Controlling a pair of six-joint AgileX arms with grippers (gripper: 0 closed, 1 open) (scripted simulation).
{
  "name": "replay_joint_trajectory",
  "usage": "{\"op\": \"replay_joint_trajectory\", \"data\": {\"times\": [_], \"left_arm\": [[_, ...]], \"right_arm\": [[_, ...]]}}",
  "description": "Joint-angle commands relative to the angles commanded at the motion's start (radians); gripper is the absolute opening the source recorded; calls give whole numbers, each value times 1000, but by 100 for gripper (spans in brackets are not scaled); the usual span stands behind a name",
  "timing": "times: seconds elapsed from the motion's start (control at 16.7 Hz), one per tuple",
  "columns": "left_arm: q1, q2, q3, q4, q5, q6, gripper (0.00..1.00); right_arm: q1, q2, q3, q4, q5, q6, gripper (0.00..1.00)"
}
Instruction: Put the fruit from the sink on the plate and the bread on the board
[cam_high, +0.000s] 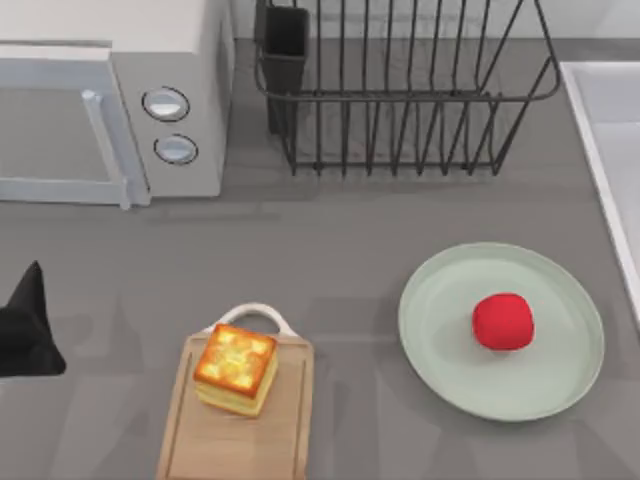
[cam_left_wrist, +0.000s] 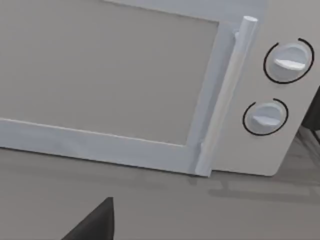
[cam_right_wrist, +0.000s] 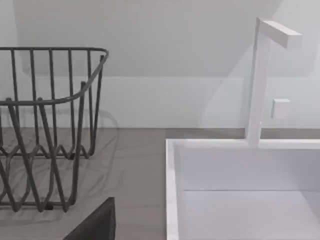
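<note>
Both task things are already lying in place: the fruit (cam_high: 503, 321) on the plate (cam_high: 440, 345), the bread (cam_high: 236, 367) on the board (cam_high: 285, 440). The fruit looks smooth, firm and prone to rolling, best pinched across its middle; the bread looks light and soft, best held gently by its sides. No writing is showing anywhere. The left pincer (cam_high: 28, 330) is waiting at the surface's left edge; I cannot tell its state.

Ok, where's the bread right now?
In the top view the bread sits on the board, near its white loop handle, at the table's lower left, left of the plate.
</note>
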Motion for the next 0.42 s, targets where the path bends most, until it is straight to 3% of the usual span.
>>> {"op": "replay_joint_trajectory", "data": {"times": [0.18,0.42], "left_arm": [[60,-136,-76,84,-3,138,100],[80,-179,-101,115,-4,181,100]], "right_arm": [[0,0,0,0,0,0,100],[0,0,0,0,0,0,100]]}}
